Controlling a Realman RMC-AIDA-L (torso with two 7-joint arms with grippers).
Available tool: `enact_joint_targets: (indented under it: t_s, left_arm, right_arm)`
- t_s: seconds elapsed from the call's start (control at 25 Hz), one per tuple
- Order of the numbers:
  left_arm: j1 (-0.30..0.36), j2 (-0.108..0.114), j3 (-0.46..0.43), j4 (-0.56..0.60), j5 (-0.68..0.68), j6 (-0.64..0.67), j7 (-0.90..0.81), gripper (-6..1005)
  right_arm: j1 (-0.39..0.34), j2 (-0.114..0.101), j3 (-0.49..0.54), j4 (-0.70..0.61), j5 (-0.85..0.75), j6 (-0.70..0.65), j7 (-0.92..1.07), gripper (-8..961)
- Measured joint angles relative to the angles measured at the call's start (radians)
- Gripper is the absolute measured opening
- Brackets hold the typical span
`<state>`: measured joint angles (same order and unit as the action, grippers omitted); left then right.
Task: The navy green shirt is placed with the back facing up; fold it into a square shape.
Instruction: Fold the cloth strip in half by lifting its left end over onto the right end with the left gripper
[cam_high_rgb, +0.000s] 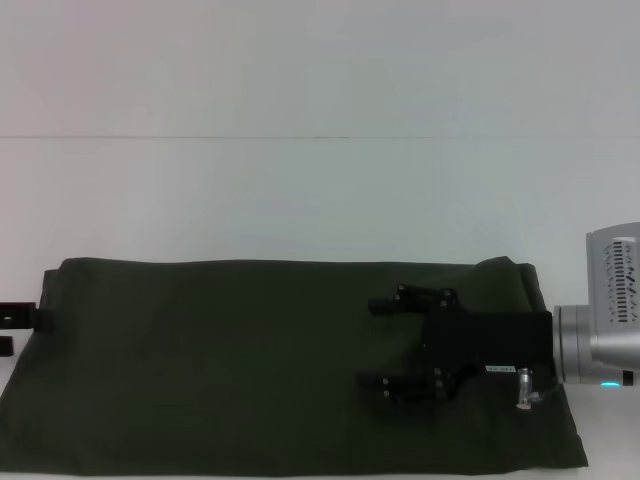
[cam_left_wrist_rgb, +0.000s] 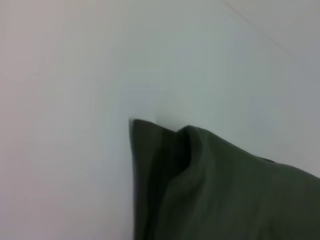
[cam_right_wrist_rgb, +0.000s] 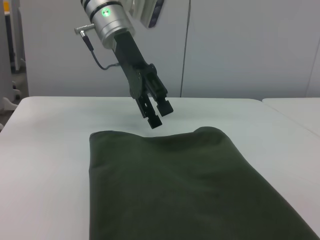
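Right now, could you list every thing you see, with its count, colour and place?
shirt: one, dark olive-green, lying flat in a wide folded band across the near part of the table.
table: one, white, under the shirt and bare beyond it.
left hand: one, black, at the shirt's left edge, hanging just above that edge, fingers open.
right hand: one, black on a silver wrist, above the right part of the shirt, fingers open.

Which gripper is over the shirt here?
The right gripper, open above the right end of the navy green shirt; the left gripper hangs just off its left edge.
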<state>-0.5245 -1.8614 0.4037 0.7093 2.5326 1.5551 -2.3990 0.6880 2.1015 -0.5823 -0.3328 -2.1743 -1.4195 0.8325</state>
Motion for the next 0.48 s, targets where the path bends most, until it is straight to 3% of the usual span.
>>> enact_joint_targets:
  t_s: [0.48]
  left_arm:
    - [0.012, 0.007, 0.009, -0.031, 0.010, -0.036, 0.049, 866]
  right_arm:
    - [-0.001, 0.000, -0.001, 0.000, 0.001, 0.016, 0.002, 906]
